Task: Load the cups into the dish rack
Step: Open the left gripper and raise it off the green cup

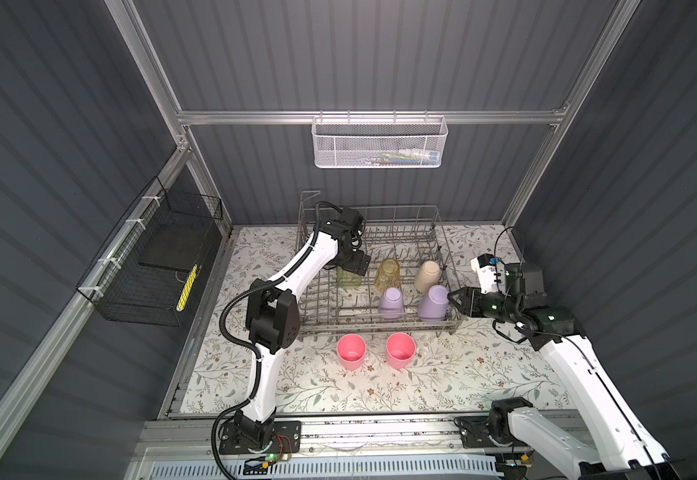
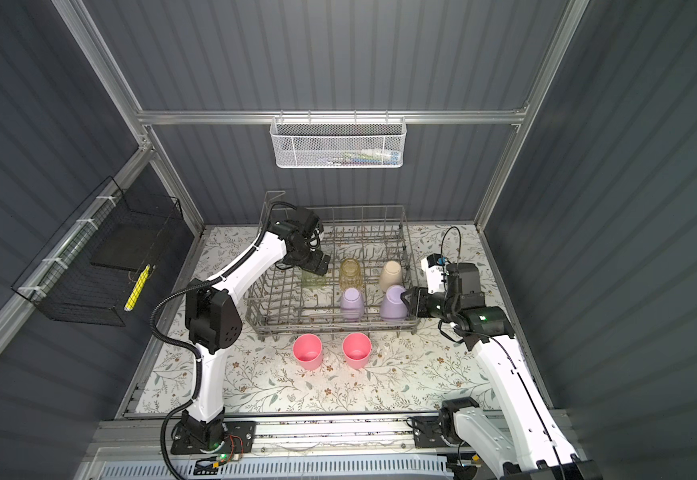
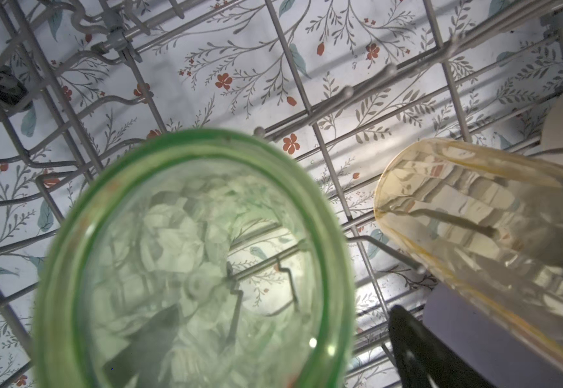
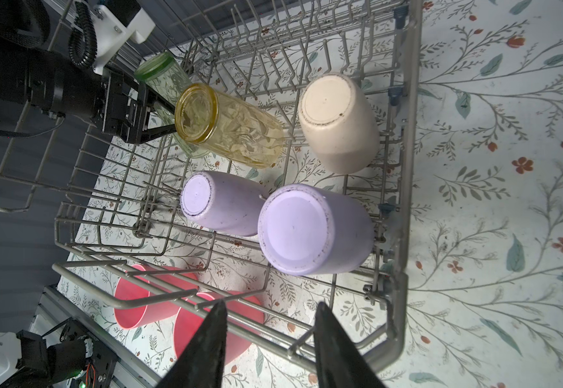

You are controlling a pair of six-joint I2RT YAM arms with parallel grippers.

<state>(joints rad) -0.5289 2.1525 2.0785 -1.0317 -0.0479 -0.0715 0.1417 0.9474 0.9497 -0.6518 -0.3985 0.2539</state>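
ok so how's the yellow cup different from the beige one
The yellow cup is clear and ribbed, while the beige cup is opaque and smooth. The yellow cup sits near the middle of the rack, while the beige cup sits close to its right side wall. Both are base up and leaning, side by side in the rack behind the lilac cups.

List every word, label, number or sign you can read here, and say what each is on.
Nothing here reads clearly.
Items in the white mesh basket: coloured labels, too blurred to read.
Yellow strip in the black wire basket: dark marks, too small to read.
Cups and dish rack: no print visible.
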